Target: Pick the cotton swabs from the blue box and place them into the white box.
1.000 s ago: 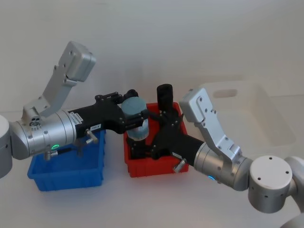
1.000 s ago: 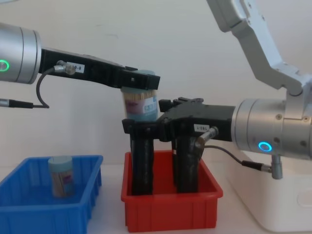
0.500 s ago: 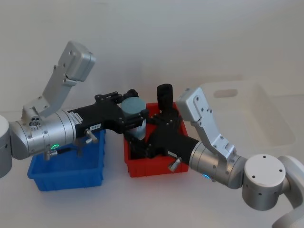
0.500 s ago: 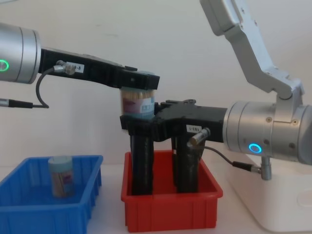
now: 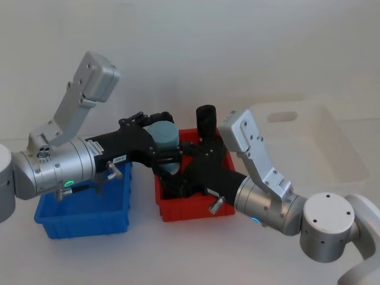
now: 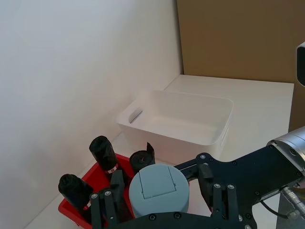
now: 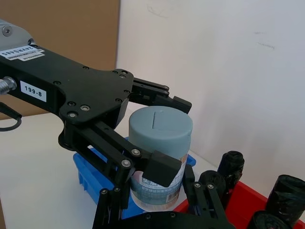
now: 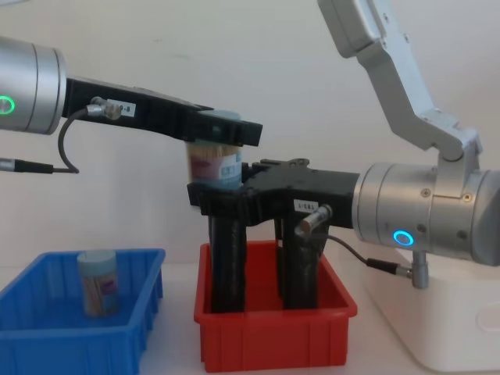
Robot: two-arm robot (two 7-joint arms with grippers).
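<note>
1. While the left gripper stays out over the middle of the table, it is letting go of the lid end of a jar of cotton swabs. The right gripper holds the jar roughly upright in the air, with its pale blue lid on top and its pinkish label facing forward.
2. That jar hangs above the left part of the red bin, clear of the bin's rim.
3. Reaching in from the right, the right gripper sits just below the left one, level with the jar's base. It is clamped on the jar.
4. At the near left sits the blue box. A second jar stands upright inside it, pale sticks showing through its clear wall.
5. The red bin stands just beside the blue box, between it and the white box. Tall black rolls stand upright in it, under both grippers.
6. The white box sits to the right and reaches farther back, and it is taller than the two coloured bins. The left wrist view shows its plain white floor and walls.
</note>
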